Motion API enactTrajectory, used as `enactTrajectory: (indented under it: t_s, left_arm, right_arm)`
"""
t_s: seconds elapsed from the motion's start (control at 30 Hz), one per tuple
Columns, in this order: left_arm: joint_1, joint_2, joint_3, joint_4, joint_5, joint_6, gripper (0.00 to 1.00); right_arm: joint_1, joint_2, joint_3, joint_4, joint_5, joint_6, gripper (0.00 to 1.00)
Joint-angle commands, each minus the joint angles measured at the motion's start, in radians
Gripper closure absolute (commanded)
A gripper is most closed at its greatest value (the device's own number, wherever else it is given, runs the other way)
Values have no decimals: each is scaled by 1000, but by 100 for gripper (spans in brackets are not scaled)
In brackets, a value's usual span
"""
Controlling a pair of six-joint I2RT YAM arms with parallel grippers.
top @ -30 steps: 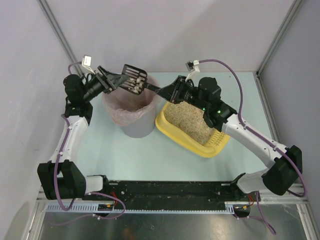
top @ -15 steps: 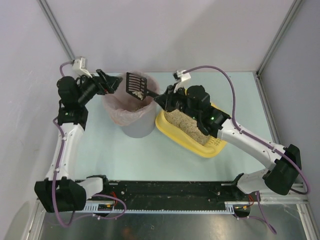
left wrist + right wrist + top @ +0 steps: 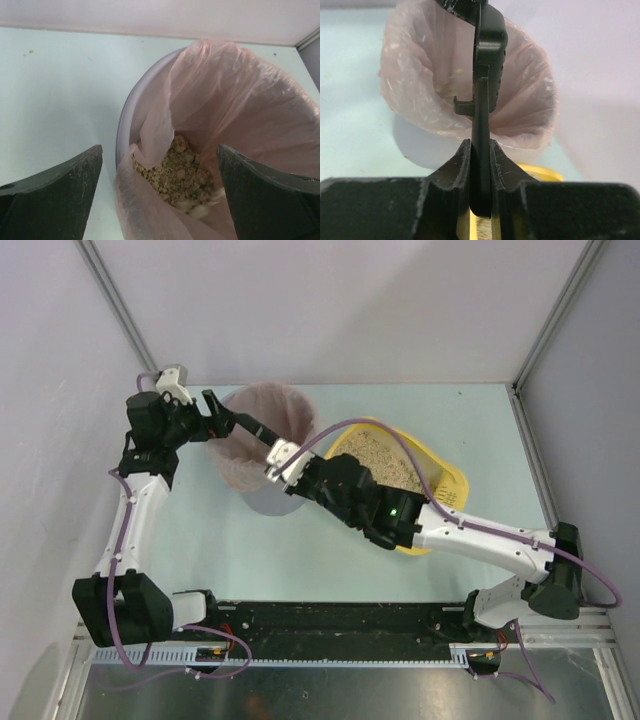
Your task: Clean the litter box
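Observation:
The litter box (image 3: 447,483), a yellow tray of beige litter, lies right of the grey bin (image 3: 262,497) with its pink bag liner (image 3: 285,405). My right gripper (image 3: 285,462) is shut on the handle of the black scoop (image 3: 252,430), which reaches over the bin's mouth. In the right wrist view the gripper (image 3: 481,150) holds the scoop (image 3: 489,45) edge-on above the bag (image 3: 420,75). My left gripper (image 3: 220,417) is open at the bin's left rim. The left wrist view shows its gripper (image 3: 159,150) open and empty above clumps of litter (image 3: 180,170) in the bag.
The right forearm (image 3: 470,540) crosses over the near side of the litter box. A yellow edge of the box (image 3: 542,172) shows behind the right fingers. White enclosure walls and metal frame posts (image 3: 115,300) stand close to the left and right.
My right arm has swung left and turned the scoop on edge over the bin; the white clumps are no longer on it. My left gripper has shifted slightly at the bin's rim.

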Motion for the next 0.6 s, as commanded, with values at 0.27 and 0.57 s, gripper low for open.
enactTrajectory:
  t_s: [0.27, 0.57]
  left_arm:
    - [9, 16, 60, -65, -16, 42, 8]
    - [9, 22, 63, -74, -7, 41, 37]
  right_arm:
    - [81, 26, 12, 123, 231, -355, 100]
    - [72, -132, 12, 145, 151, -101, 100]
